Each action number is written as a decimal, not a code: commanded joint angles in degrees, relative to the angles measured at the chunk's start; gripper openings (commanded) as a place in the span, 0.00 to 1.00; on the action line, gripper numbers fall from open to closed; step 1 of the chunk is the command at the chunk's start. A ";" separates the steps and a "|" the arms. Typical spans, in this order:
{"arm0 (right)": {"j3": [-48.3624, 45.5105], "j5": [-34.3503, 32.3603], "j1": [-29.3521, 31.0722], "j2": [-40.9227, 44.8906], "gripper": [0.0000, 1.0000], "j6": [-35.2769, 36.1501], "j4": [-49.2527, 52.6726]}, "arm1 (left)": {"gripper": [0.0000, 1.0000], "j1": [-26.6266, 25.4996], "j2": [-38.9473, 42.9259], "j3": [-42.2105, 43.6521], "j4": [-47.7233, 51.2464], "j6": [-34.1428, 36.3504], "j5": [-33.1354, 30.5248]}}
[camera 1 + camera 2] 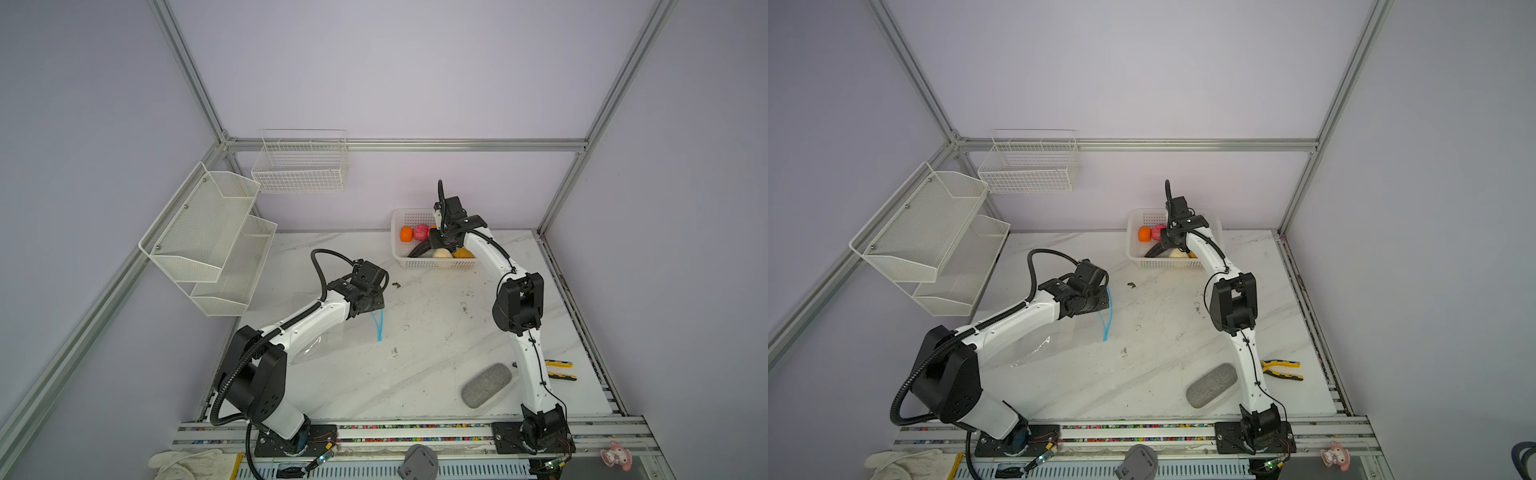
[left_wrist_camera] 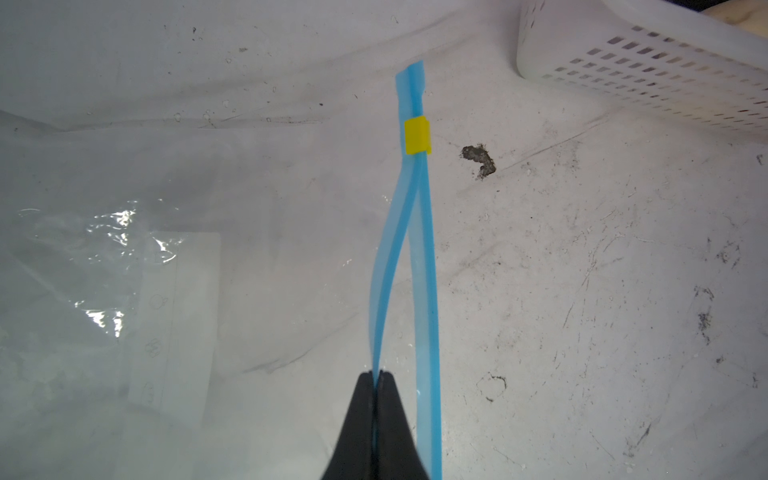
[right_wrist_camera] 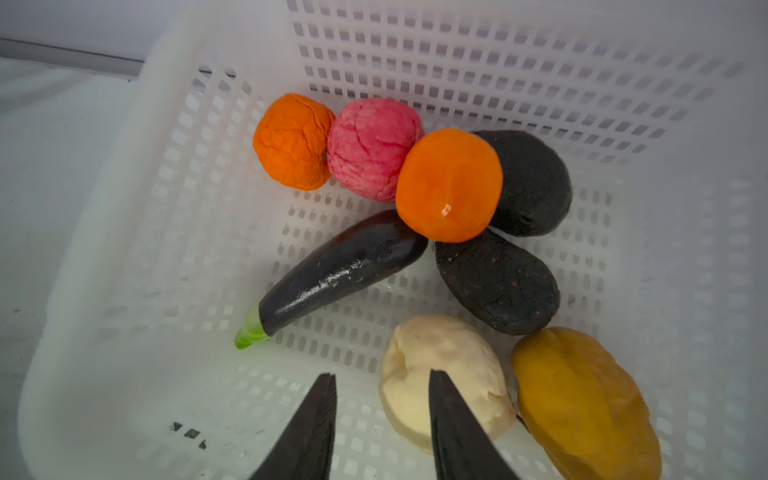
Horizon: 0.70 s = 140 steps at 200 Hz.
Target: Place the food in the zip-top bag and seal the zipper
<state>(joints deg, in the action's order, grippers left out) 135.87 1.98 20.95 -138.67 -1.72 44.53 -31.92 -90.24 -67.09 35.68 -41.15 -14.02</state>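
Note:
The food lies in a white perforated basket (image 3: 124,249): a wrinkled orange (image 3: 291,141), a pink fruit (image 3: 370,149), a smooth orange (image 3: 449,183), two black lumps (image 3: 536,183), a dark eggplant (image 3: 345,266), a cream piece (image 3: 440,357) and a yellow-brown piece (image 3: 582,399). My right gripper (image 3: 381,374) hangs open inside the basket, gripping nothing, with one finger over the cream piece. The clear zip-top bag (image 2: 166,270) lies on the table with one lip of its mouth held up. Its blue zipper (image 2: 424,270) is parted below the yellow tab (image 2: 417,135). My left gripper (image 2: 377,374) is shut on one lip of the zipper.
In a top view, a grey oval pad (image 1: 486,384) and yellow-handled pliers (image 1: 561,370) lie near the right arm's base. White mesh shelves (image 1: 208,232) hang on the left wall and a wire basket (image 1: 299,166) on the back wall. The white basket's corner (image 2: 665,75) is close to the zipper's end.

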 commanded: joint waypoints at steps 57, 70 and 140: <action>-1.86 -1.87 1.42 -0.25 0.40 1.02 6.22 | 0.00 0.20 0.57 -4.10 -0.78 1.66 0.40; -2.32 -2.27 1.45 0.32 0.40 0.97 6.56 | 0.00 0.16 0.59 -3.90 -0.79 1.67 0.53; -7.42 -4.52 1.62 3.66 0.41 0.56 7.17 | 0.00 0.28 1.31 -3.23 -0.79 2.12 0.35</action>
<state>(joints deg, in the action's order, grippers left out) 130.61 -0.95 22.20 -137.82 -1.65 48.47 -31.90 -90.45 -67.09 35.68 -40.66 -13.67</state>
